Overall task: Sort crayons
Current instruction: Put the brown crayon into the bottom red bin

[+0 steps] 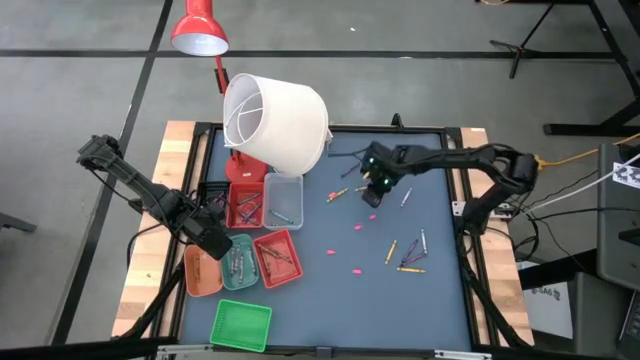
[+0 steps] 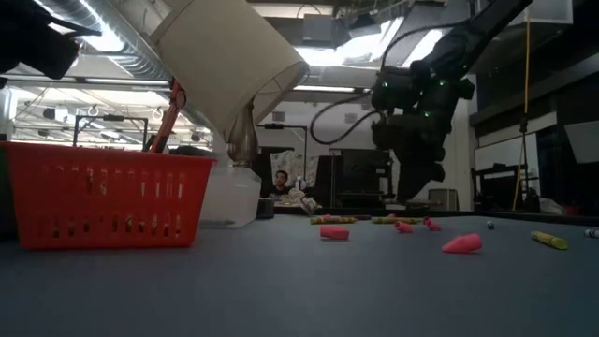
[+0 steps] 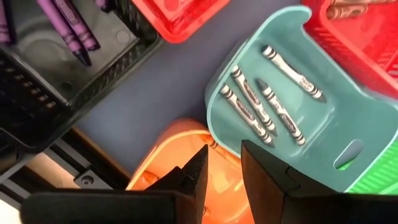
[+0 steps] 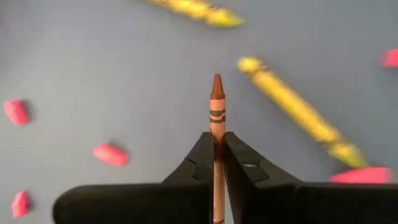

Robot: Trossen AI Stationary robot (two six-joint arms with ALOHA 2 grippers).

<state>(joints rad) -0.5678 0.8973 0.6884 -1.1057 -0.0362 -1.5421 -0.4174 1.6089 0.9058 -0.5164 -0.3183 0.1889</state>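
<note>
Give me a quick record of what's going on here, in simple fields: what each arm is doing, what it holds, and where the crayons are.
Right gripper: shut on a brown crayon, raised above the blue table
Left gripper: open, empty, above the orange tray
Teal tray: grey crayons
Black tray: purple crayons
Loose crayons: scattered on the table's right part
Pink stubs: lying around mid-table
Lamp shade: tilted over the trays at the back
</note>
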